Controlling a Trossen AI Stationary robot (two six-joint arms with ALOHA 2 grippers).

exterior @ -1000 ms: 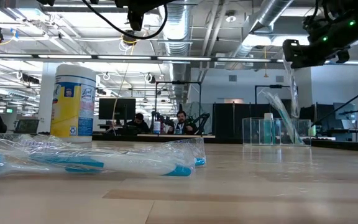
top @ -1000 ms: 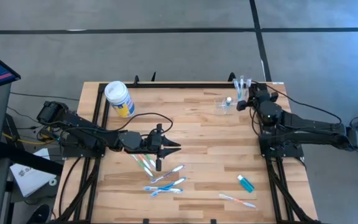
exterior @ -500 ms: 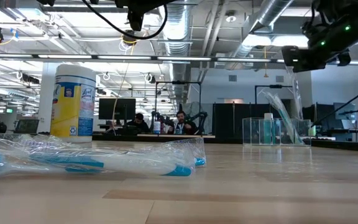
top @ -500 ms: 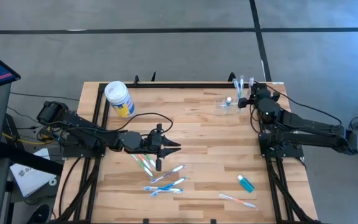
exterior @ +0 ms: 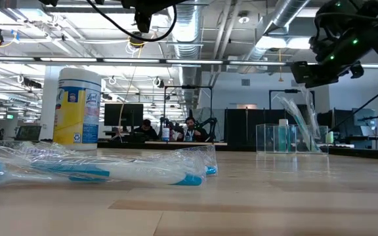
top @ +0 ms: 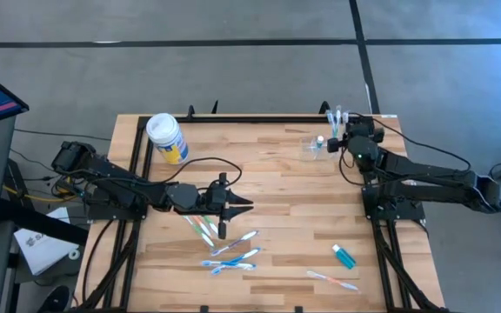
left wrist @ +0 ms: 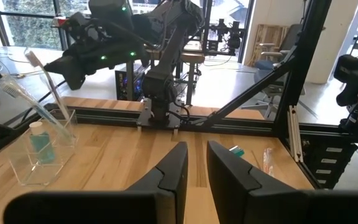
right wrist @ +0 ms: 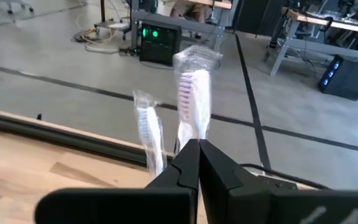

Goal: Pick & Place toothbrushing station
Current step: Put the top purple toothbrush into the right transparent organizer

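Comparing with a second ago: the right gripper [top: 348, 140] has come down a little near the clear plastic cup [top: 314, 146], and now hangs above the wood just beside it; the low view shows it up in the air, with a wrapped toothbrush [exterior: 306, 98] hanging from it toward the cup. Right wrist view: its fingers [right wrist: 189, 163] are nearly closed, pinching the wrapped toothbrush [right wrist: 192, 93] just below its head, brush head up; a second wrapped brush [right wrist: 149, 134] stands just beside, and whether it is also pinched cannot be told. Judgement: this is the carry stage of a drop into the cup, with the release not yet made. The cup stands upright near the far right edge, already holding a small teal tube [left wrist: 40, 140] and at least one leaning brush [left wrist: 47, 87]. The left gripper [top: 237, 207] has not moved; it waits mid-tabletop above the loose wrapped toothbrushes [top: 224, 243], its fingers [left wrist: 173, 165] a narrow gap apart and holding nothing. A teal tube [top: 344, 256] and one more brush [top: 332, 280] lie well apart near the front right; a wipes canister [top: 166, 137] stands at the far left. Much remains to be placed.
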